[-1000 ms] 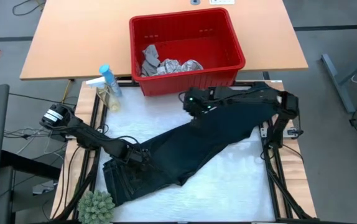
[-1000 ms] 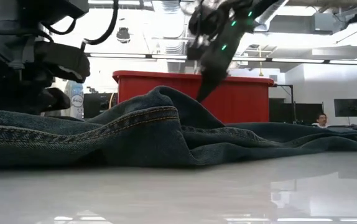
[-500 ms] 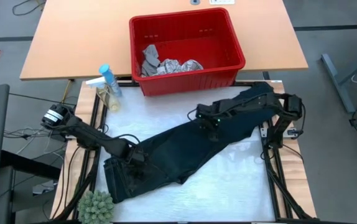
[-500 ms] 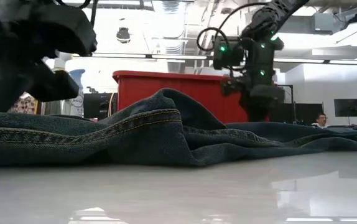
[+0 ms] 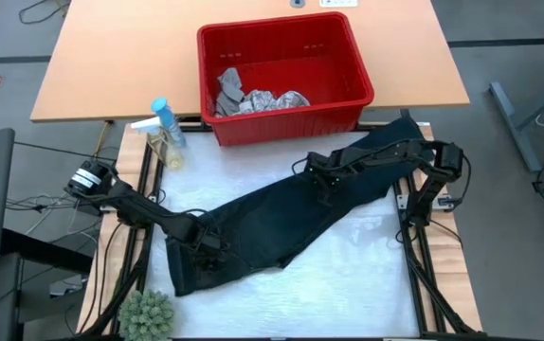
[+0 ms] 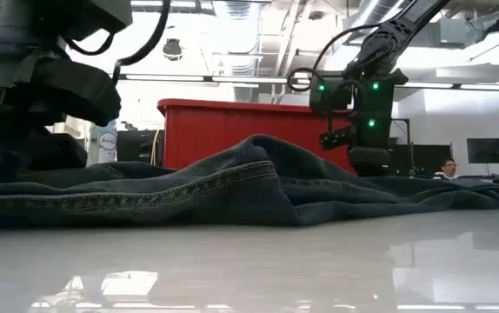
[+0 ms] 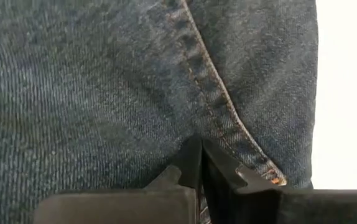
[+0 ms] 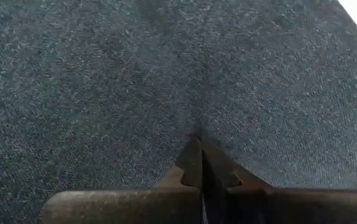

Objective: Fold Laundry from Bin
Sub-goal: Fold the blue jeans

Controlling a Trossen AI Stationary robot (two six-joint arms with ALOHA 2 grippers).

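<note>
The trousers (image 5: 281, 223) lie stretched diagonally across the white counter (image 5: 348, 284), in front of the red bin (image 5: 286, 71) that holds the other cloths. The left tool (image 5: 206, 242) is clamped on denim near the waistband; the right tool (image 5: 321, 182) is pinched shut on the leg, apparently gripping fabric. Judgement: pull both ends evenly and low, keeping the cloth taut and flat before folding.
</note>
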